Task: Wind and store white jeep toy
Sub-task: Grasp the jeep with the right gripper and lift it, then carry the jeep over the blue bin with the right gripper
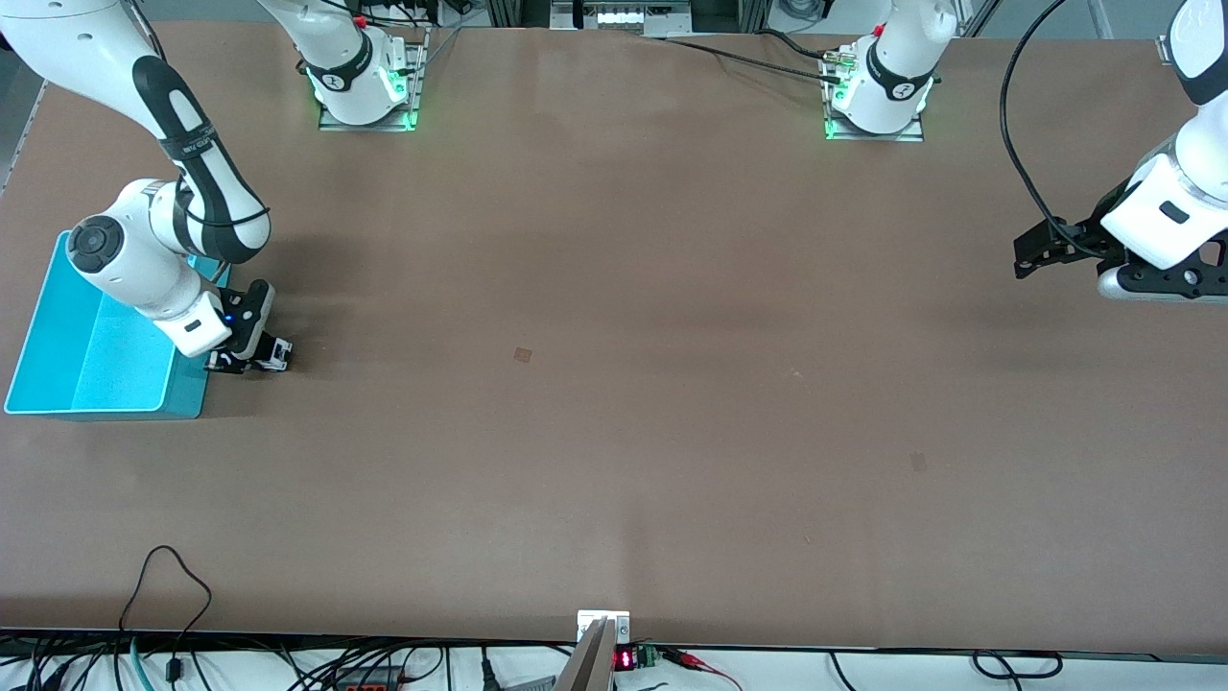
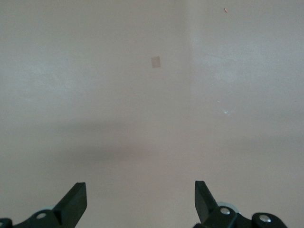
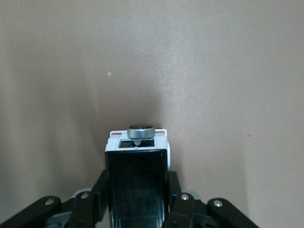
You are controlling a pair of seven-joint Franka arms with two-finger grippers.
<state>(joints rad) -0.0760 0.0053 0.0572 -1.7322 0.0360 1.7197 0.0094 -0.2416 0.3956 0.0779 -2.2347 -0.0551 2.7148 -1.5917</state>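
Right end effector (image 1: 251, 359) clamped on the white jeep toy (image 3: 137, 156), down on the table (image 1: 614, 384) just beside the cyan bin (image 1: 58, 336). Left end effector (image 2: 141, 202) wide open, empty, waiting well apart from the bin. Advice: keep wheels pressed flat, drag straight back to wind.

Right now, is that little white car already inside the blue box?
No, it is out. The white jeep toy sits on the table beside the cyan bin, with the right gripper shut on it.
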